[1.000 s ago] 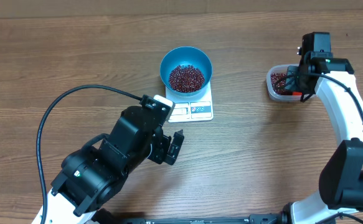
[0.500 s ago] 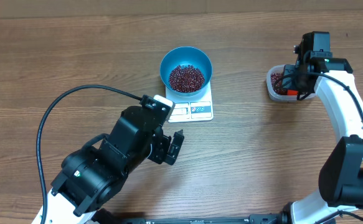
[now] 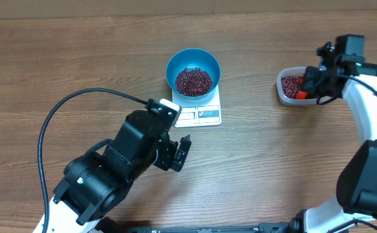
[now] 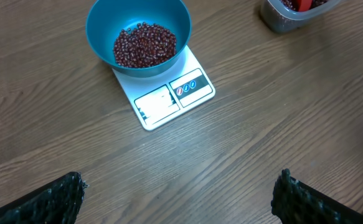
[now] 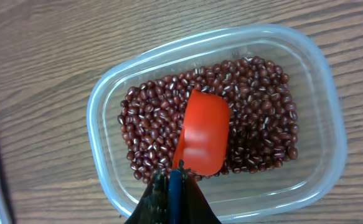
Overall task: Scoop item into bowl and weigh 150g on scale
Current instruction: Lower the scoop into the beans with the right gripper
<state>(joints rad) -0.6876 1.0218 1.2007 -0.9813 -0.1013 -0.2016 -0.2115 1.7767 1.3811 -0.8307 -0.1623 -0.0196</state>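
Already done: a maroon heap of beans lies in the blue bowl, and the bowl stands on the white scale at mid-tabletop, so some scooping looks complete.
Left to do: more beans may be needed. Whether the target weight is reached cannot be told, because the display is too small to read in any view.
Step in hand: the orange-red scoop is down among the beans in the clear container, well apart from the bowl on the right arm's side. This reads as the start of another load.
Right claw: together, clamped on the scoop's handle, over the container's edge.
Left claw: fingers wide apart, holding nothing, hanging over bare tabletop just short of the scale.
Overhead view only: both arms and the whole layout at once, with the bowl on the scale in the middle and the container off to the side.
Right wrist view only: the scoop's smooth face with no beans on it, and the bean layer covering the container's floor. The bowl and most of the scale are out of this view.
Left wrist view: the scale's display window and logo panel, and the beans covering the bowl's bottom. Only a corner of the container shows.
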